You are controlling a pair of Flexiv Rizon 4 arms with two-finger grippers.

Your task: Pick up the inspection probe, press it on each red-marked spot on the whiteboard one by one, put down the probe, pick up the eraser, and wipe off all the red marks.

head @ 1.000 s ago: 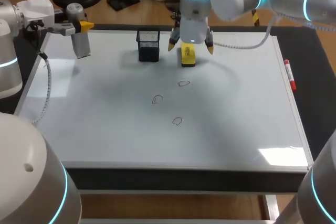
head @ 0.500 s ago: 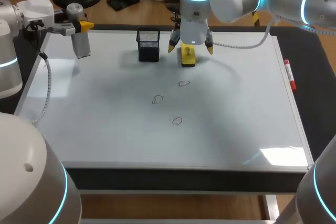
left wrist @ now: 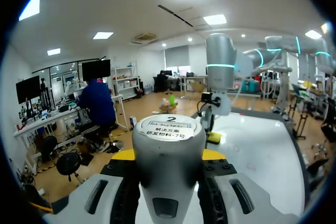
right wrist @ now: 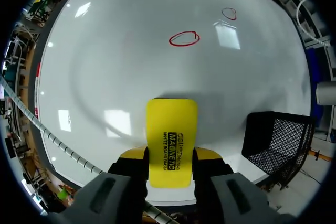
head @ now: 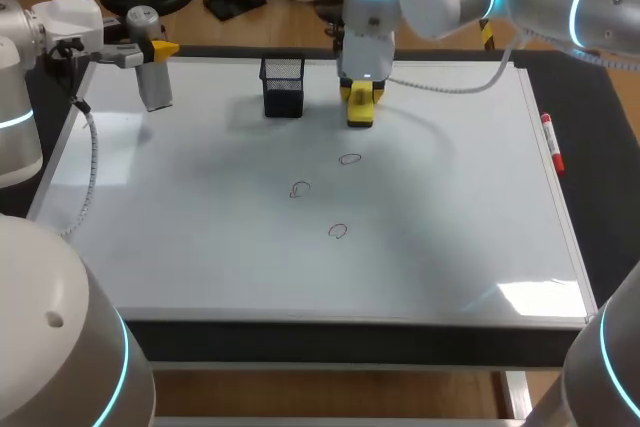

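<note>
Two grippers, each clenched on a tool.
Our right gripper (right wrist: 169, 157) grasps the yellow eraser (right wrist: 171, 129) from both sides at the far edge of the whiteboard (head: 200, 247), just beside the black mesh basket (head: 283, 87). Our left gripper (left wrist: 167, 156) clasps the grey probe (left wrist: 164, 140) upright over the far left corner. Three red rings (right wrist: 184, 39) lie ahead of the eraser.

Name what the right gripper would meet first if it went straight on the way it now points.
The yellow eraser, held between the fingers of the right gripper; beyond that, probably the whiteboard under it.
</note>
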